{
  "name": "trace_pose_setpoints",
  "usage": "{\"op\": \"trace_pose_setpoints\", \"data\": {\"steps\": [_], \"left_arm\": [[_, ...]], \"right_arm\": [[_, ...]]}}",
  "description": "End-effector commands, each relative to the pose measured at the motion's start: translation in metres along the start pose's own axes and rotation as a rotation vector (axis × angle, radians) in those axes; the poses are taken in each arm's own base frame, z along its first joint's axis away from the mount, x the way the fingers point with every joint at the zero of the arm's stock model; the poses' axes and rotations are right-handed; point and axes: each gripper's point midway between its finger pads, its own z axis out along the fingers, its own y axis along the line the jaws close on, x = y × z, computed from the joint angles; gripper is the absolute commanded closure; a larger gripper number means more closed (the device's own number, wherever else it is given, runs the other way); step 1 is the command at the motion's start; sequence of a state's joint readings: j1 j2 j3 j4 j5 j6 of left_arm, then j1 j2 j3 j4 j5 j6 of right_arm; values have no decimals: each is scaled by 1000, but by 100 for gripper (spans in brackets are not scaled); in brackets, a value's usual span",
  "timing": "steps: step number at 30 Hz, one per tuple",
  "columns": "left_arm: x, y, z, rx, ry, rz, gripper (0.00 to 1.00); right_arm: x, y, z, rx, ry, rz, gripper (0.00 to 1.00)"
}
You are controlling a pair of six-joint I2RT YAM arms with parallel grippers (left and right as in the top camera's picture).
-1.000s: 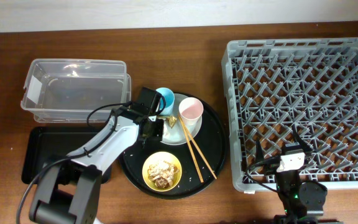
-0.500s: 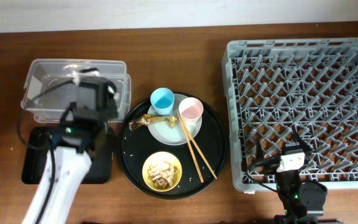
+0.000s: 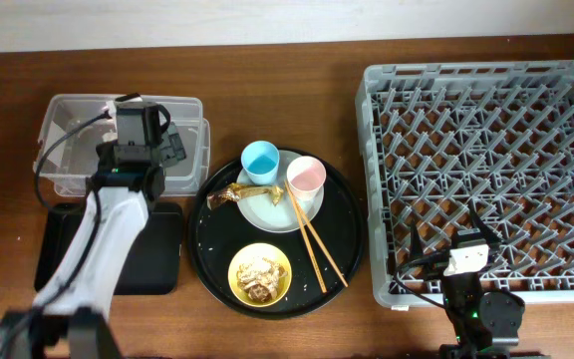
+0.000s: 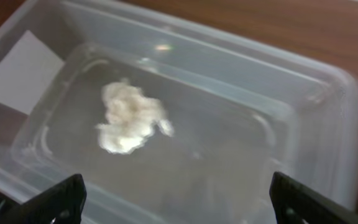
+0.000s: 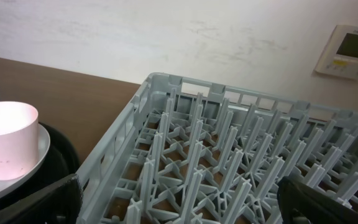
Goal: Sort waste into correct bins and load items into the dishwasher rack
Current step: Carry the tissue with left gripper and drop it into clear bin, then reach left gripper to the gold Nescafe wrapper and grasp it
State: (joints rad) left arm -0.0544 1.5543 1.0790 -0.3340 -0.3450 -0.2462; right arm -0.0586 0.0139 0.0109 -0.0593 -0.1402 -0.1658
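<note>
A crumpled white tissue (image 4: pixel 129 118) lies loose on the floor of the clear tub (image 3: pixel 68 130), hidden under my arm in the overhead view. My left gripper (image 4: pixel 179 190) hangs open above the tub (image 4: pixel 303 124), holding nothing. The gold foil wrapper (image 3: pixel 237 192) rests on the grey-green plate (image 3: pixel 272 211), beside the blue cup (image 3: pixel 260 160) and pink cup (image 3: pixel 306 177). Chopsticks (image 3: pixel 315 239) slant off the plate. The yellow bowl (image 3: pixel 259 274) holds food scraps. My right gripper (image 3: pixel 466 254) stands open and empty at the front edge of the dishwasher rack (image 3: pixel 486 160).
The dishes sit on a large round black tray (image 3: pixel 345 224) between the tub and the rack. A shallow black rectangular tray (image 3: pixel 157 261) lies in front of the tub, partly under my left arm. Rack pegs (image 5: pixel 229 155) fill the right wrist view.
My left arm swung from the plate on the round tray to above the clear tub. Its gripper was shut and is now open, and the tissue lies in the tub. The right arm stayed still.
</note>
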Motion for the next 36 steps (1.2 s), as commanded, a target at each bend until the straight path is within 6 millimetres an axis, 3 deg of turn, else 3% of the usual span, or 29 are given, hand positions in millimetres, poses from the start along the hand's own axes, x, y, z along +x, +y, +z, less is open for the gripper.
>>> {"op": "trace_pose_setpoints", "data": {"steps": [1, 2, 3, 5, 8, 10, 12, 16, 18, 21, 24, 30, 33, 36], "left_arm": [[-16, -41, -91, 272, -67, 39, 8], [-9, -50, -120, 346, -62, 65, 11], [-2, -54, -136, 378, -52, 83, 11], [19, -52, -163, 405, -10, 131, 28], [57, -50, -171, 403, 111, 238, 30], [76, -64, -168, 461, 139, 494, 30], [89, -78, -160, 514, 147, 710, 30], [106, -96, -121, 521, 213, 856, 35], [126, -102, -96, 530, 277, 971, 35], [146, -111, -67, 539, 335, 1050, 35], [145, -113, -42, 466, 322, 1077, 34], [144, -114, -20, 438, 311, 1066, 29], [154, -108, -8, 441, 357, 1059, 29], [160, -108, -5, 444, 378, 1064, 38]], "right_arm": [[2, 0, 0, 0, 4, -1, 2], [2, 0, 0, 0, 4, -1, 2], [2, 0, 0, 0, 4, -1, 2], [2, 0, 0, 0, 4, -1, 2], [2, 0, 0, 0, 3, -1, 2], [2, 0, 0, 0, 4, -1, 2], [2, 0, 0, 0, 4, -1, 2], [2, 0, 0, 0, 4, -1, 2], [2, 0, 0, 0, 3, -1, 2], [2, 0, 0, 0, 4, -1, 2], [2, 0, 0, 0, 4, -1, 2], [2, 0, 0, 0, 3, -1, 2], [2, 0, 0, 0, 3, -1, 2], [2, 0, 0, 0, 4, -1, 2]]}}
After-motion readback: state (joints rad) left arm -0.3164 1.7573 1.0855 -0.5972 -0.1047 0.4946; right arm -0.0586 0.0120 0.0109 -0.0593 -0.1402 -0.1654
